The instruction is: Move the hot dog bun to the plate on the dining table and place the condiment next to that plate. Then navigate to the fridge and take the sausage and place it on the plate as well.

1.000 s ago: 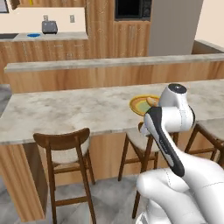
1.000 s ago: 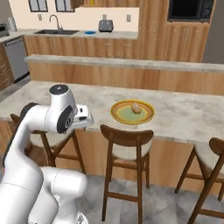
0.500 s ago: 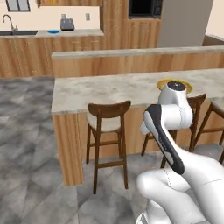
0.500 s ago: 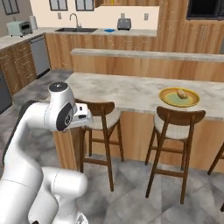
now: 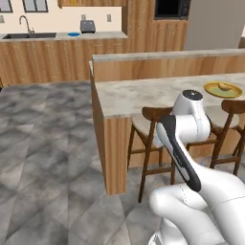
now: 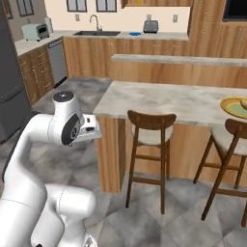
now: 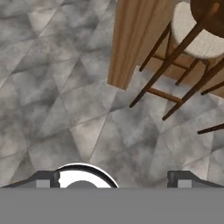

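The plate [image 5: 212,89] [image 6: 230,109], yellow-rimmed, lies on the dining table [image 5: 139,95] [image 6: 159,99] at its far right, and the hot dog bun [image 5: 225,86] [image 6: 244,102] rests on it. My arm is folded close to the base, well left of the plate and off the table's end. In the hand view my gripper [image 7: 116,180] points down at the grey floor, open, with nothing between its widely spaced fingertips [image 7: 47,179]. The condiment and the sausage are out of view. I cannot tell whether either tall grey unit is the fridge.
Wooden stools [image 5: 150,124] [image 6: 147,135] [image 7: 192,35] stand along the table's near side. A higher marbled ledge [image 5: 162,56] runs behind it. A counter with a sink [image 6: 94,33] lines the back wall. A tall dark grey unit [image 6: 9,87] stands at the left, a paler one [image 5: 215,24] at the back right.
The base has driven left, so the whole scene has slid right and the table's left end has come into view. The arm's pose is unchanged and the gripper stays open.
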Controlling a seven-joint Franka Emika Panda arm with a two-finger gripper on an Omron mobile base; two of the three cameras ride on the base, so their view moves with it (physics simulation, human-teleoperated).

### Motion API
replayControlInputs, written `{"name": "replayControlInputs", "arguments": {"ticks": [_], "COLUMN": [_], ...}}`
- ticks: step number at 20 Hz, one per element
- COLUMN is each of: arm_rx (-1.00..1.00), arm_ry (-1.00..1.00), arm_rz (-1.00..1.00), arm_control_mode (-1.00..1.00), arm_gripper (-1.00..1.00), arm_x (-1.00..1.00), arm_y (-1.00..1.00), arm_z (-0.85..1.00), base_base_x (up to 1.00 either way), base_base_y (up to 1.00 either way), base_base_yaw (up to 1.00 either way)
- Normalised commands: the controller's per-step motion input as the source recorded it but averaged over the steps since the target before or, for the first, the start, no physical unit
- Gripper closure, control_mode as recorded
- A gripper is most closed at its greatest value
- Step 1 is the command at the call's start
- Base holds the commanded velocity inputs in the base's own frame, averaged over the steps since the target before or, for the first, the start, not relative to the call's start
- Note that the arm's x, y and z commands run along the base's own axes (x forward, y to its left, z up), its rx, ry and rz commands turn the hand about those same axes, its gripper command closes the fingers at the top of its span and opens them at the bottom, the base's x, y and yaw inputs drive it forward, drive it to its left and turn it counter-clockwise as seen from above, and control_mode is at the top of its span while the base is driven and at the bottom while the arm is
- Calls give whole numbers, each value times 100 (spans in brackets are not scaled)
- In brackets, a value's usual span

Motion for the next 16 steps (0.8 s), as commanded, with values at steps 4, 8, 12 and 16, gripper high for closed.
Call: {"name": "replayControlInputs", "arguments": {"ticks": [4, 8, 12, 16], "arm_rx": [0, 0, 0, 0], "arm_ry": [0, 0, 0, 0], "arm_rz": [0, 0, 0, 0], "arm_control_mode": [100, 100, 100, 100], "arm_gripper": [-100, -100, -100, -100], "arm_x": [0, 0, 0, 0], "arm_y": [0, 0, 0, 0], "arm_z": [0, 0, 0, 0], "base_base_x": [25, 59, 100, 100], "base_base_y": [100, 100, 99, 88], "base_base_yaw": [-21, -24, -17, -13]}}
